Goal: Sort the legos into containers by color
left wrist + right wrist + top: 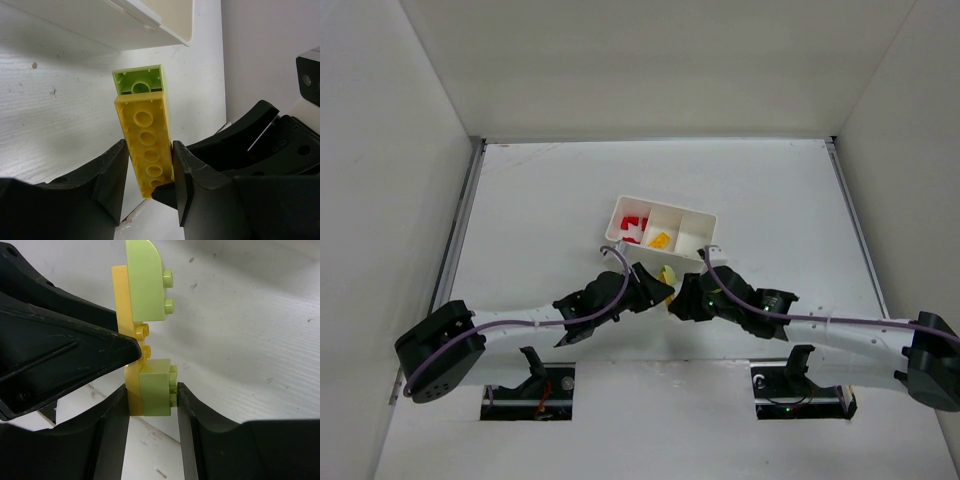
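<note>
**Two claws, one lego stack**

Two arms reach in from the left and right sides of the worktop (540,200) and meet in the middle, tip to tip. The left claw (148,152) is closed on the lego stack (667,273). Its fingers press on the two long edges of a yellow plate (145,135), whose hollow underside faces that wrist's camera. The right claw (152,388) is clamped on the same stack from the opposite side. It pinches one end of the plate together with a pale green brick (156,387) stuck on the studded face. A second pale green brick (142,285), with one rounded corner, sits at the plate's other end, and two bare yellow studs show between the two bricks. The stack is held clear of the worktop.

Just beyond the claws, near the stack but apart from it, lies the white tray (670,207), turned slightly askew. Red legos (635,229) are in its left compartment and an orange lego (660,240) is in the middle one. Plain white walls close in the far side.
</note>
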Available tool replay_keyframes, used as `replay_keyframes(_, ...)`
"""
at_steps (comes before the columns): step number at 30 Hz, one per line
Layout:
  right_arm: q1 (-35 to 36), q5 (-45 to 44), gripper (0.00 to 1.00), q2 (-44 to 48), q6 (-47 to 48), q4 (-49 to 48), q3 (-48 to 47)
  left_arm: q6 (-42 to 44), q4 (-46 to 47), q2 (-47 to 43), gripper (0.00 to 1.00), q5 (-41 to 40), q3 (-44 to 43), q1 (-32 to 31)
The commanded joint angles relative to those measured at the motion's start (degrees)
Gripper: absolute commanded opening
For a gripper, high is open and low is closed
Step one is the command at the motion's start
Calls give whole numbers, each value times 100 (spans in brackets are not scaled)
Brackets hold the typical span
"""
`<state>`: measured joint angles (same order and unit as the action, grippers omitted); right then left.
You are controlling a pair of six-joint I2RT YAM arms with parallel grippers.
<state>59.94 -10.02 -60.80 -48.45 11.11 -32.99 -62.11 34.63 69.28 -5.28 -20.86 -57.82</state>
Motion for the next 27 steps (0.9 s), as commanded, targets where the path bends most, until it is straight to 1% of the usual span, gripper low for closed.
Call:
replay_keyframes(1,-31,79,32,-38,-68,-452,-234,-29,298,-11,24,-201,-190,-84)
replay_keyframes(3,-31,175,32,-81,-95,-531,-234,-47,342,-19,22,-254,-173,-128)
replay_keyframes(6,-22,255,32,-143,-174,-671,-225,-109,448,-2,22,-298,-164,-207)
replay_keyframes(9,-22,299,32,-134,-244,-768,-199,-135,457,25,26,-377,-146,-277)
replay_keyframes(13,-22,273,32,-56,-262,-760,-172,-135,457,-19,26,-421,-111,-286)
replay_keyframes(17,-22,299,32,24,-323,-795,-129,-135,448,-11,30,-448,-129,-304)
replay_keyframes(19,-31,299,32,50,-358,-804,-111,-144,457,33,30,-448,-146,-330)
replay_keyframes(22,-40,308,33,85,-394,-795,-84,-109,544,7,19,-448,-138,-365)
replay_keyframes(23,-40,308,35,103,-402,-778,-76,-100,605,-45,14,-448,-120,-374)
replay_keyframes(24,-40,308,39,120,-402,-769,-67,-100,658,-107,12,-448,-85,-374)
replay_keyframes(27,-66,308,55,278,-350,-734,-23,-82,677,-361,10,-413,-23,-322)
